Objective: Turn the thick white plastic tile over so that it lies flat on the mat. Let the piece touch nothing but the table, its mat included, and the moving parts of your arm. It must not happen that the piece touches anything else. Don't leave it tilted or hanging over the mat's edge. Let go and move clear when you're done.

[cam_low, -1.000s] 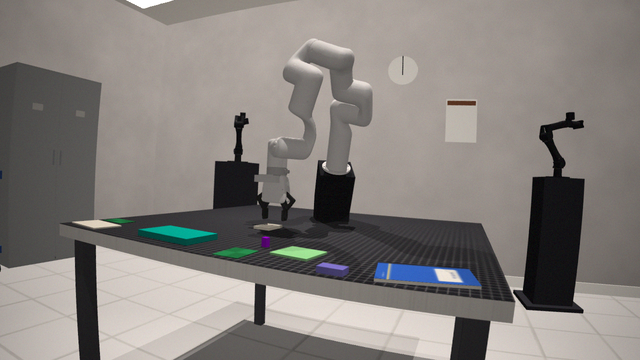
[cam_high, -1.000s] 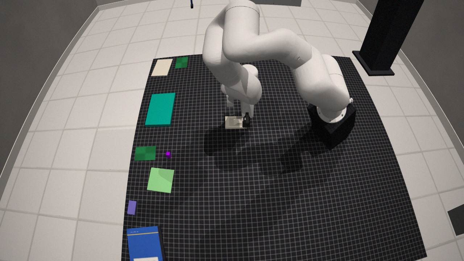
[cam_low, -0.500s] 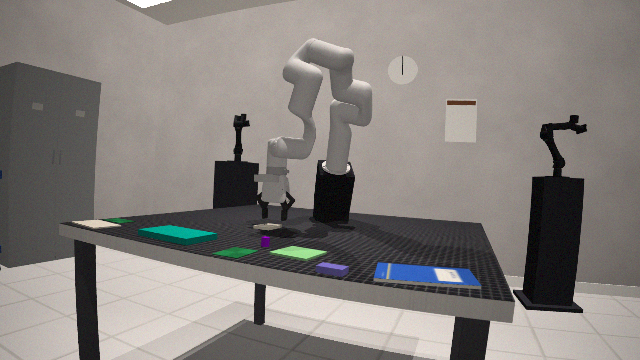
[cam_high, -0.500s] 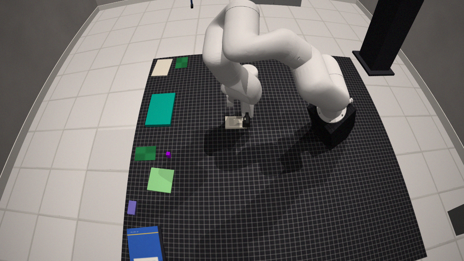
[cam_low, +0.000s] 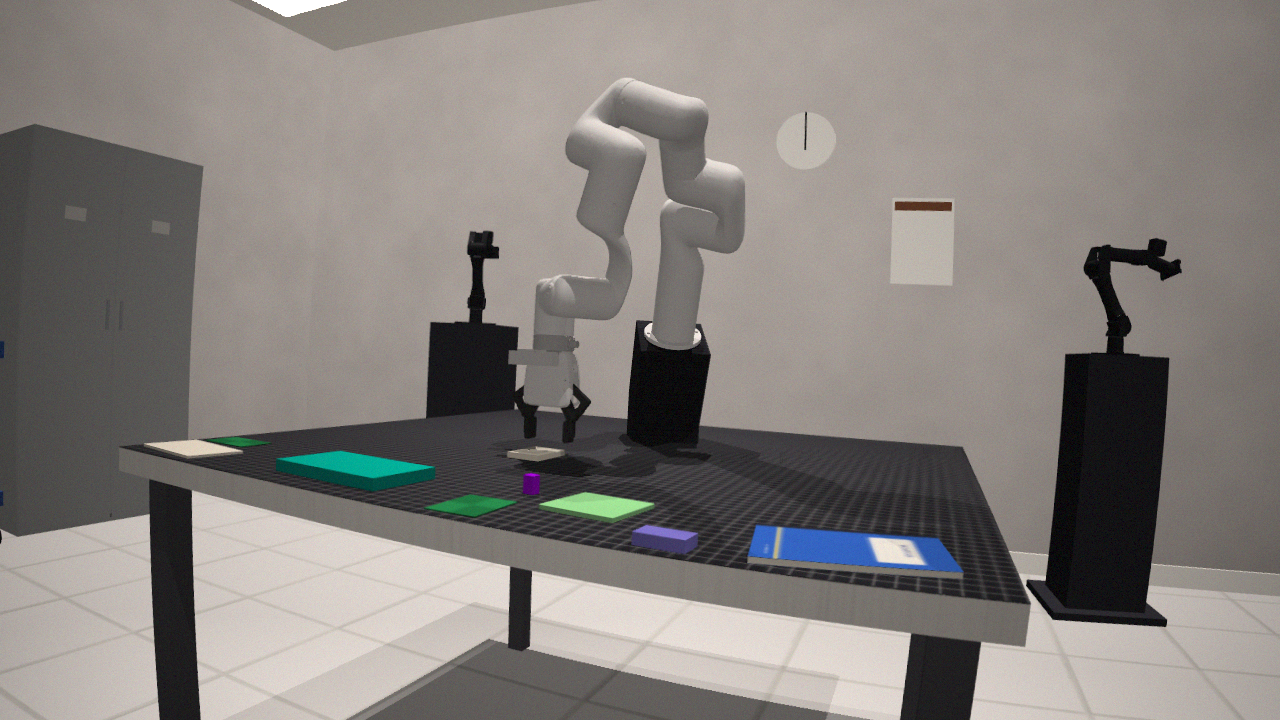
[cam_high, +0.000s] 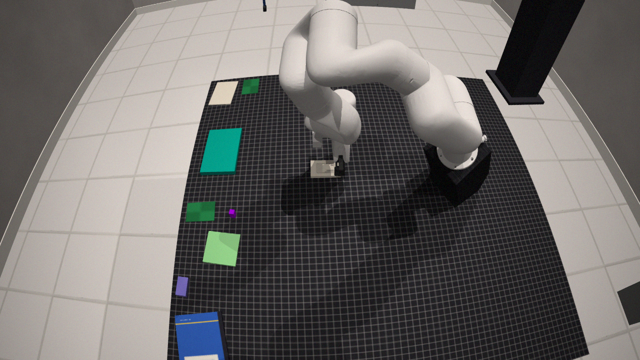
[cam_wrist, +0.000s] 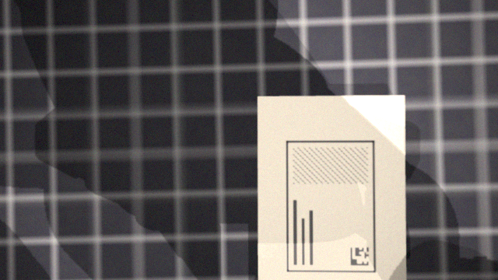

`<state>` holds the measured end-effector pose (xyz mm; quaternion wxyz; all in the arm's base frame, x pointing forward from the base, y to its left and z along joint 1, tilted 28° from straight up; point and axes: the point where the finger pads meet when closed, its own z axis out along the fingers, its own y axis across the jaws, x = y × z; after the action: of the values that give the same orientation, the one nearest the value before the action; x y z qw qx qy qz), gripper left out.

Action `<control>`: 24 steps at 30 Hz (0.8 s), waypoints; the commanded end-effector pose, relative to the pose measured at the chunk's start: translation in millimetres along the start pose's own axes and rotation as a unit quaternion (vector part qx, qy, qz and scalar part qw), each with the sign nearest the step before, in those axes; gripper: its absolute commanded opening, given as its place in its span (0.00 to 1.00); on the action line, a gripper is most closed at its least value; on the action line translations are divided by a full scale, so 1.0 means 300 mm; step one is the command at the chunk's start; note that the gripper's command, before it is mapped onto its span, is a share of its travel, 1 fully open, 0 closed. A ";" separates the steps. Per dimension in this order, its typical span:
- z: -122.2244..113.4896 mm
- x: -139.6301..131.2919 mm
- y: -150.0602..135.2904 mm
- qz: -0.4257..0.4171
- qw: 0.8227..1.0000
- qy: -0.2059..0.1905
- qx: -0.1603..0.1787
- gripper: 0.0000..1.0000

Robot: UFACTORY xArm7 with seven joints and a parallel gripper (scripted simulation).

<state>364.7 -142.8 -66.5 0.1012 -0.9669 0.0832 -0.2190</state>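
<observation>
Along your mat's edge lie a cream flat panel (cam_high: 223, 92), a teal thick slab (cam_high: 221, 150), two dark green squares (cam_high: 200, 211), a tiny purple cube (cam_high: 231, 212), a pale green tile (cam_high: 221, 248), a violet block (cam_high: 181, 286) and a blue notebook (cam_high: 199, 335).
</observation>
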 end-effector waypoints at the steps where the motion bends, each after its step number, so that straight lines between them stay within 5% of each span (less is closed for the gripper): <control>1: 0.003 0.002 0.002 0.000 1.000 0.001 -0.001 0.87; 24: 0.033 0.002 0.002 0.000 1.000 0.001 -0.001 0.87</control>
<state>368.6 -141.4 -74.3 0.1012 -0.9669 0.0832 -0.2190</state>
